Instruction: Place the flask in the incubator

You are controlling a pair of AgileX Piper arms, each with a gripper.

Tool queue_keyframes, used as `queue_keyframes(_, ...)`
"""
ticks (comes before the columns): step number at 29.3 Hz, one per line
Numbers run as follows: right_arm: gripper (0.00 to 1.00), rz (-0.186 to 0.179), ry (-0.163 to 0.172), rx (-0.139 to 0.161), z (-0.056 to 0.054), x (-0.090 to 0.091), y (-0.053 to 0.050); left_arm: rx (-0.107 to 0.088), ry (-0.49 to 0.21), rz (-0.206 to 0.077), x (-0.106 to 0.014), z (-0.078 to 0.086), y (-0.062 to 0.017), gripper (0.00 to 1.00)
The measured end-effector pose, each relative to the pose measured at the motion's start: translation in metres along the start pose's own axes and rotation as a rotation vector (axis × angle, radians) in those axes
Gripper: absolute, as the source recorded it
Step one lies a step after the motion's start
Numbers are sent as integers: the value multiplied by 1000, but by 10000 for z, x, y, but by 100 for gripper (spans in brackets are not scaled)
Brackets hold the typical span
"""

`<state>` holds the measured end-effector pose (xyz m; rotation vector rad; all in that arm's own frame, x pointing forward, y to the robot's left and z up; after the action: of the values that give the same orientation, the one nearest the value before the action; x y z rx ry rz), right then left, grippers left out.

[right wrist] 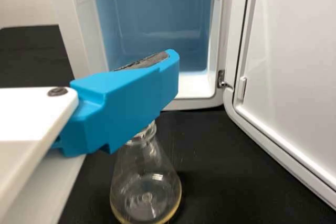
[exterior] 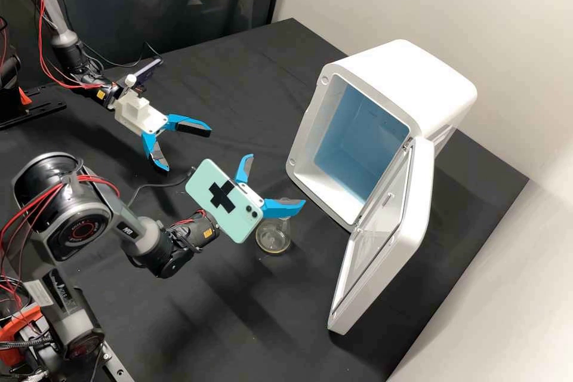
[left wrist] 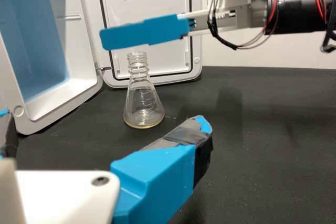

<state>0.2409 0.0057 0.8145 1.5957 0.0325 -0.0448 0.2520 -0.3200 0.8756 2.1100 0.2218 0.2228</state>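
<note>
A clear glass flask stands upright on the black bench, just outside the open incubator and near the hinge edge of its door, which hangs wide open toward the near right. The white cabinet sits tilted at the right of the bench, and its pale blue interior faces the arms. The right gripper hovers over the flask with its jaws spread wide and holds nothing. One blue finger crosses just above the flask's mouth while the other angles away to the far side. Whether that finger touches the glass rim cannot be told. A mint-green phone, marked with a cross of black tape, rides on that arm's wrist. Farther left and toward the back, the left gripper hangs above the bench well apart from the flask, its jaws also wide and holding nothing, with its fingertips pointed toward the flask and the incubator. The bottom edge of the flask shows a faint yellowish ring.
</note>
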Motion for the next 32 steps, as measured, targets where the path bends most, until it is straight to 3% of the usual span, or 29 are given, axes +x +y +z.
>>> queue_keyframes(6, 100, -18, -28, 8, 93, -33, -66, 0, 0, 0, 0, 0, 0, 100)
queue_keyframes(13, 100, -44, -109, 18, 291, 5, -129, 0, 1, 0, -1, -4, 1, 100)
queue_keyframes(20, 100, 3, -195, 36, 484, 99, -68, 0, 1, 0, -1, -4, 1, 100)
queue_keyframes(28, 100, 24, -232, 9, 566, 259, -77, 0, 1, 0, -1, -4, 1, 100)
queue_keyframes(32, 100, 11, -236, -12, 548, 335, -145, 0, 1, 0, -1, -4, 1, 100)
